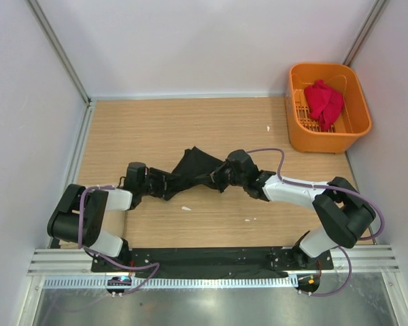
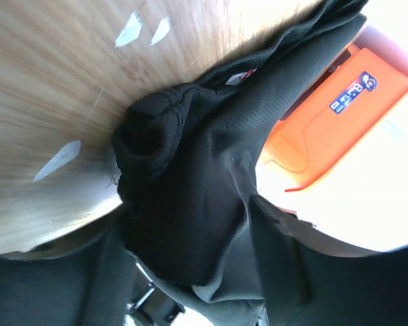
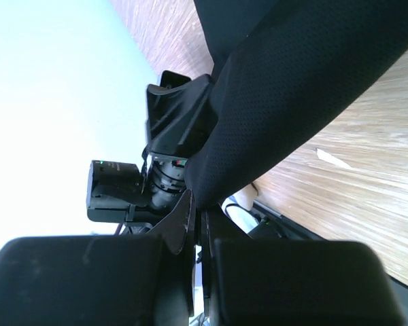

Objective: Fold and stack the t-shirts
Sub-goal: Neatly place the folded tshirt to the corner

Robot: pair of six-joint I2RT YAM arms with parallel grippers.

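The black t-shirt (image 1: 194, 166) hangs bunched and stretched between my two grippers above the wooden table (image 1: 136, 129). At its left end, my left gripper (image 1: 158, 183) has its fingers apart with a thick wad of the black cloth (image 2: 190, 156) lying between them (image 2: 190, 217). The right gripper (image 1: 219, 178) holds the shirt's right end. In the right wrist view its fingertips (image 3: 202, 204) are pinched shut on a fold of the black fabric (image 3: 292, 88). The red t-shirt (image 1: 324, 102) lies crumpled inside the orange basket (image 1: 326, 142) at the back right.
A few small white scraps (image 1: 185, 208) lie on the table near the shirt. White walls and metal frame posts close in the left, back and right sides. The left arm's wrist (image 3: 122, 187) shows just beyond the right fingers.
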